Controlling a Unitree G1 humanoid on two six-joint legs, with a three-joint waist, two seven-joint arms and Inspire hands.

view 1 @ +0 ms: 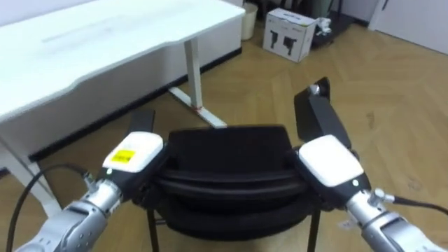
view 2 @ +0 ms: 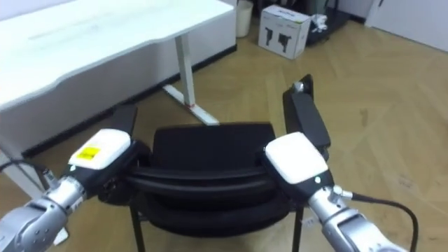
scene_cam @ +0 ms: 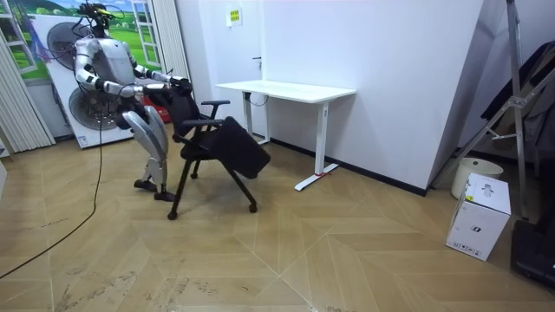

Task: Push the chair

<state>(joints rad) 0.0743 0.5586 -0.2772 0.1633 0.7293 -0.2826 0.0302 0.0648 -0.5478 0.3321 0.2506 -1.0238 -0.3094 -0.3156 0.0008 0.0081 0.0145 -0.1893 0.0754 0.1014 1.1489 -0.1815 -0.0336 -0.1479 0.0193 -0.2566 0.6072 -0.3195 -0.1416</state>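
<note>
Near the white table (view 1: 105, 49), the black office chair (view 1: 231, 157) stands with the left hand (view 1: 133, 154) and right hand (view 1: 329, 161) at its backrest's two ends; whether they grip cannot be told.

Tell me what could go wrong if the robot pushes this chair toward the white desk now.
1. The left hand and right hand sit at opposite ends of the back of the chair; an uneven push may swing it sideways.
2. The desk leg stands ahead on the left, so the chair could strike it.
</note>
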